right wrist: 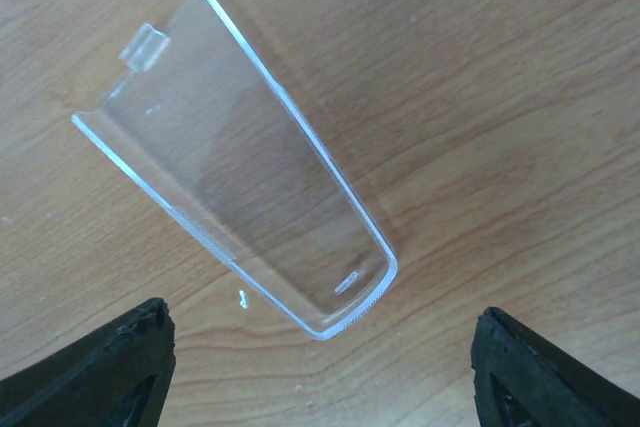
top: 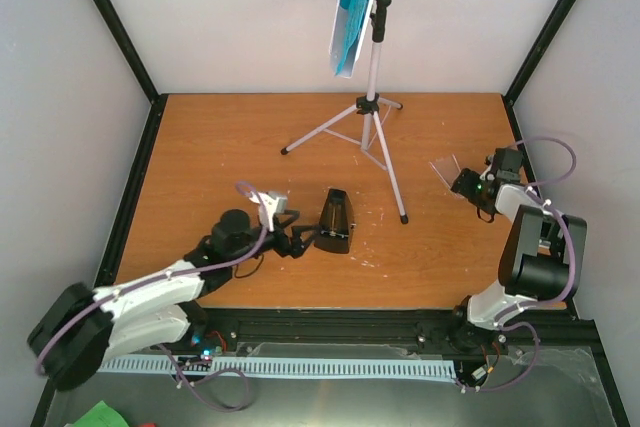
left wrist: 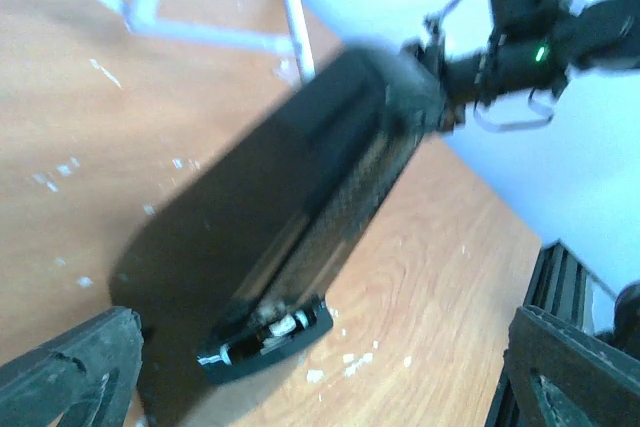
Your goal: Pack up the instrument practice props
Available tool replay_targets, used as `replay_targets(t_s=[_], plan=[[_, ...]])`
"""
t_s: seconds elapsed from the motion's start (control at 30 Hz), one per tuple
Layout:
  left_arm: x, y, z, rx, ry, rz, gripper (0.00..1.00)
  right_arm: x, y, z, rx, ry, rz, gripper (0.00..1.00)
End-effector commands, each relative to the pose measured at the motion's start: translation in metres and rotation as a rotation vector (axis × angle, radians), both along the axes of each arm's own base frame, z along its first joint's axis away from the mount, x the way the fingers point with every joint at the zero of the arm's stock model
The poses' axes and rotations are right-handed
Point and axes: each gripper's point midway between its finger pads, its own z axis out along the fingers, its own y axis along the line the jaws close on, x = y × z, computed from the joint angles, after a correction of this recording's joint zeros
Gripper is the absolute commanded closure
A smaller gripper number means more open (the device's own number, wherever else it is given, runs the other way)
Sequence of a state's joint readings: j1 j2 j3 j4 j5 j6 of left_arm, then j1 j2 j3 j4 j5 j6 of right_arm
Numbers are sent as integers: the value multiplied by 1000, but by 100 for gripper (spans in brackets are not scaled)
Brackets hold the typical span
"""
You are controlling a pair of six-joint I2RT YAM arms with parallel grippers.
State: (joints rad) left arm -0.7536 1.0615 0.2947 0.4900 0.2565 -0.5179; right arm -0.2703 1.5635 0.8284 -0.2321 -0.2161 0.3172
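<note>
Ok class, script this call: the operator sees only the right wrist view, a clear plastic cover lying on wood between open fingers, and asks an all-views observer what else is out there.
Observer: A small black pyramid metronome stands upright left of your clear cover, apart from it.
Operator: Is the left gripper holding it?
Observer: No, the left gripper is open beside its base.
Operator: And the music stand?
Observer: The grey tripod music stand is upright at the back, cyan sheet music on it.
</note>
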Motion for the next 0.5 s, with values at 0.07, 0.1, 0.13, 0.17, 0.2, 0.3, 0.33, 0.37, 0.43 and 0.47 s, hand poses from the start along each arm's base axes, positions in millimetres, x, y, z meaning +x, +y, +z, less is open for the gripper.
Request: replay_targets(t_s=[0.07, 0.1, 0.13, 0.17, 0.2, 0.3, 0.33, 0.37, 0.43, 0.47], plan=[[-2, 31, 55, -119, 18, -14, 1, 18, -8, -11, -57, 56, 97, 30], [-6, 33, 58, -136, 28, -32, 0, 19, -6, -14, -44, 68, 110, 31], [-10, 33, 58, -147, 48, -51, 1, 20, -3, -18, -26, 76, 120, 31], [-12, 33, 56, -154, 72, -61, 1, 21, -1, -19, -11, 74, 127, 31], [-14, 33, 53, -157, 99, -62, 1, 23, -1, -19, -10, 72, 129, 31], [-15, 35, 49, -154, 141, -52, 1, 32, -6, -14, -30, 76, 128, 34], [-15, 36, 49, -153, 143, -51, 0, 35, -5, -15, -21, 80, 140, 35], [-16, 36, 50, -153, 140, -53, 0, 39, -5, -15, -13, 83, 146, 37], [-16, 34, 54, -156, 136, -61, 1, 45, -6, -16, -10, 85, 154, 40], [-15, 34, 55, -152, 137, -61, 0, 48, -6, -16, -10, 87, 157, 42]])
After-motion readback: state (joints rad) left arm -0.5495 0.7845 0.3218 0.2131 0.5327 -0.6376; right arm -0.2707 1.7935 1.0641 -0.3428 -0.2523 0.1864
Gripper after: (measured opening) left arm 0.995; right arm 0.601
